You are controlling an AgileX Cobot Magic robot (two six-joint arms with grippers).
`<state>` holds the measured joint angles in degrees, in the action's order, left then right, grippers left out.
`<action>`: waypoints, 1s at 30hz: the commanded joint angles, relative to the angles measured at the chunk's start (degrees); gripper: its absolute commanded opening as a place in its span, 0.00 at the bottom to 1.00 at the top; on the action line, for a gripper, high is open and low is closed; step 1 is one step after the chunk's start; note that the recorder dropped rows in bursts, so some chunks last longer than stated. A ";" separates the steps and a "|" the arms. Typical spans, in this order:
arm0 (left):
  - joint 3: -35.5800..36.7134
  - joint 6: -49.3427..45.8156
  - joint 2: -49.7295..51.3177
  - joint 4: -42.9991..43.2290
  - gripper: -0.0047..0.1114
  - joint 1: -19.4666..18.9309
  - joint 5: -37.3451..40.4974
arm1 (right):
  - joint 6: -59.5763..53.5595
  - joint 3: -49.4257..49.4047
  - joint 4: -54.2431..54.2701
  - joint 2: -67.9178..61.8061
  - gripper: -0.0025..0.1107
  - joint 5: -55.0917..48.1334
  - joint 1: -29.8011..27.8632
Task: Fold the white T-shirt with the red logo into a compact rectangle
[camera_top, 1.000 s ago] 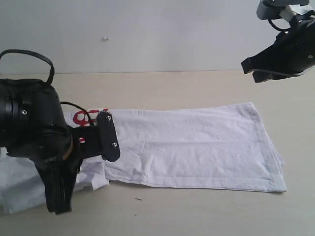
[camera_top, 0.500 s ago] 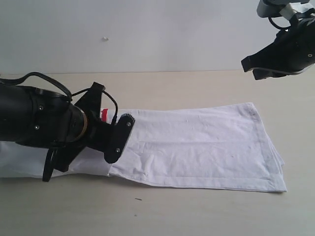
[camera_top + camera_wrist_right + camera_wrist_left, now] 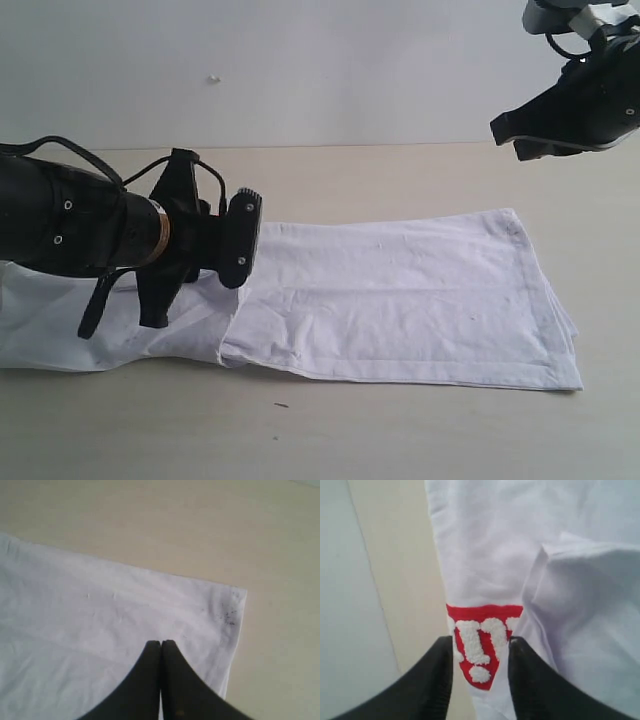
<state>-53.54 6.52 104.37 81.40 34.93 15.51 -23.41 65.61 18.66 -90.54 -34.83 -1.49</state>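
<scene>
The shirt lies as a long folded strip on the counter, the left gripper low over its left end, jaws apart astride the logo, while farther back the right gripper hangs above its right end, jaws together.

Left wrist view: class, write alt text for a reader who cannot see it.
The open left gripper straddles the end of the red logo, fuzzy white letters on a red patch, on the white T-shirt lying on a tan table.

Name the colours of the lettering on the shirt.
Fuzzy white letters on a red ground. The left wrist view shows the red logo most clearly.
</scene>
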 commanded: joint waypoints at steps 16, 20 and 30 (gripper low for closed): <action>-0.51 -1.41 0.28 -40.65 0.04 -0.12 7.86 | -0.57 -0.16 0.49 0.55 0.02 0.19 -0.18; -0.51 -10.19 0.32 -51.09 0.04 -0.89 7.96 | -0.57 -0.16 0.62 0.55 0.02 -0.45 -0.18; -0.63 -10.19 5.09 -52.25 0.04 -5.66 2.68 | -0.57 -0.16 0.60 0.55 0.02 0.13 -0.18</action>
<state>-53.77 -3.59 108.26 29.62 29.97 21.53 -23.55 65.61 18.81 -90.54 -35.45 -1.49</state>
